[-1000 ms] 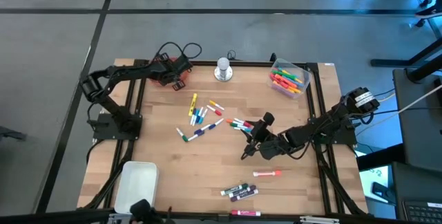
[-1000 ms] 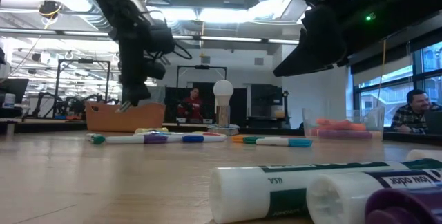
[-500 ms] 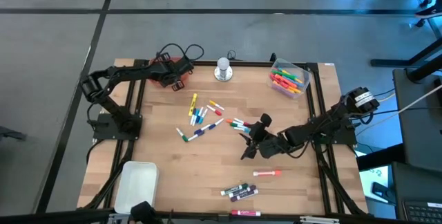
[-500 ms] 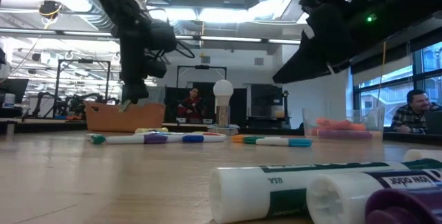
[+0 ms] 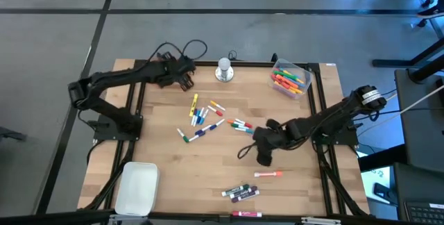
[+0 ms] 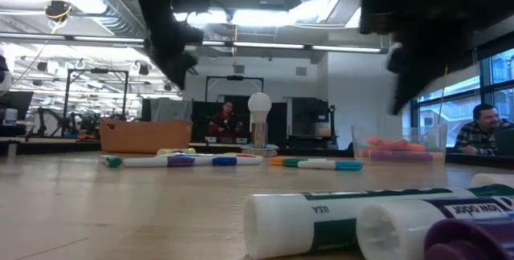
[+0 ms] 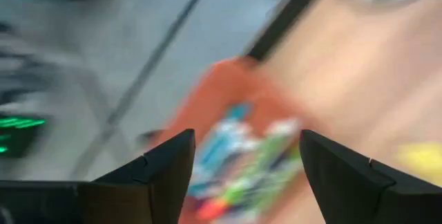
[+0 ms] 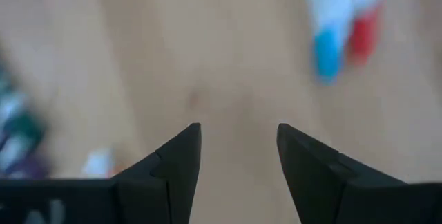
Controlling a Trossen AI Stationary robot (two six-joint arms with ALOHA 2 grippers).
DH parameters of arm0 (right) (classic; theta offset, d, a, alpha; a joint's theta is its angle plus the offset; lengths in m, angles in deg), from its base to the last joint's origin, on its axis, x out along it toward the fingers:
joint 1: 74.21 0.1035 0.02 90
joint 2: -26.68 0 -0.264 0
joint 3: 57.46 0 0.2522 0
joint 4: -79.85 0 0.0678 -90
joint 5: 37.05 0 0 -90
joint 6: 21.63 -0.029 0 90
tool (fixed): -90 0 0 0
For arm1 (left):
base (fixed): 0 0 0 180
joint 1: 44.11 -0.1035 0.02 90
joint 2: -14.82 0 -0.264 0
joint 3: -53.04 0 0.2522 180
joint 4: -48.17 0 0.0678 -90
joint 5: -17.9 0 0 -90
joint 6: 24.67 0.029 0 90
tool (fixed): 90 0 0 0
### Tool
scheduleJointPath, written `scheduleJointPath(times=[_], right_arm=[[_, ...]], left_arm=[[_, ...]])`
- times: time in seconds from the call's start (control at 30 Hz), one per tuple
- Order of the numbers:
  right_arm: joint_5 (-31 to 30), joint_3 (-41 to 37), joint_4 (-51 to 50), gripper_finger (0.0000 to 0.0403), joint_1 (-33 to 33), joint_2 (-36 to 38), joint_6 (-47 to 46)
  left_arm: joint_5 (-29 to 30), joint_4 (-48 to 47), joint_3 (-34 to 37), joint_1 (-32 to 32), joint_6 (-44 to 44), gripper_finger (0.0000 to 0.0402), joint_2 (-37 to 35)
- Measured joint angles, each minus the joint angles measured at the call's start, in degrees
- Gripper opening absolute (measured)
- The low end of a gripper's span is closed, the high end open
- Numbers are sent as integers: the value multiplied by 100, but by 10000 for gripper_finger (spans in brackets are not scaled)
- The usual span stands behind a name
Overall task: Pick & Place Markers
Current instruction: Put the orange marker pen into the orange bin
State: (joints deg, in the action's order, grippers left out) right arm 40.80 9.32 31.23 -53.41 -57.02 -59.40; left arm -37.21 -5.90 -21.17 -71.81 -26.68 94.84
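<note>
Many coloured markers lie flat on the wooden table: a cluster (image 5: 200,118) left of the middle, a few (image 5: 240,124) at the middle, a red and white one (image 5: 268,174), and dark ones (image 5: 240,192) near the front. My left gripper (image 7: 245,137) hangs open above an orange box (image 7: 231,124) of markers at the far left; in the high view the gripper (image 5: 183,76) covers that box. My right gripper (image 8: 238,127) is open above bare wood right of the middle (image 5: 262,155), with nothing between its fingers.
A clear bin (image 5: 289,79) of markers stands at the far right, with a silver knob-like object (image 5: 223,70) at the far middle. A white tray (image 5: 137,187) sits at the near left. The orange box (image 6: 144,136) also shows in the low view. People sit in the room beyond.
My left gripper has opened and risen above the orange box. My right gripper has shifted a little toward the table's right and near edges, staying open.
</note>
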Motion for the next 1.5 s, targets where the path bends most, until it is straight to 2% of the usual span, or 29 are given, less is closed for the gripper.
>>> scheduleJointPath(times=[0.1, 0.2, 0.27, 0.37, 0.47, 0.57, 0.73, 0.87, 1.03, 1.17, 1.23, 1.3, 1.5], right_arm=[[758, 76, -526, 190, 247, 0, -383], [1155, -10, -525, 190, 588, -3, -681], [1316, -67, -491, 190, 838, -68, -823], [1333, -75, -422, 190, 1209, -181, -963], [1326, -75, -146, 190, 1476, -335, -1003], [1148, -75, 72, 190, 1620, -567, -884], [910, -75, 92, 184, 1627, -1060, -846], [844, -52, 103, 148, 1631, -1429, -795], [771, -52, 16, 77, 1619, -1589, -691], [308, -62, 22, 65, 1569, -1407, -894], [25, -103, 176, 65, 1517, -1199, -956], [-542, -107, 483, 65, 1440, -851, -926], [-2771, -263, 895, 65, 1509, 216, -772]], left_arm=[[-862, 857, 474, 616, -415, 251, -192], [-1680, 2423, 1154, 1457, -477, 249, -172], [-2002, 3574, 1508, 2037, -494, 248, -16], [-1991, 4770, 1815, 2764, -493, 248, 235], [-1935, 5497, 1808, 3282, -487, 248, 540], [-1886, 6244, 1808, 3590, -482, 248, 925], [-1691, 6784, 1730, 3902, -563, 248, 1521], [-1665, 6905, 1618, 4067, -585, 248, 1890], [-1634, 6918, 1512, 4216, -647, 248, 2073], [-1504, 7032, 1489, 4233, -782, 248, 2028], [-1511, 7414, 1489, 4229, -866, 248, 2010], [-1698, 7845, 1489, 4224, -717, 248, 1918], [-2332, 8996, 1494, 4104, -124, 248, 1830]])
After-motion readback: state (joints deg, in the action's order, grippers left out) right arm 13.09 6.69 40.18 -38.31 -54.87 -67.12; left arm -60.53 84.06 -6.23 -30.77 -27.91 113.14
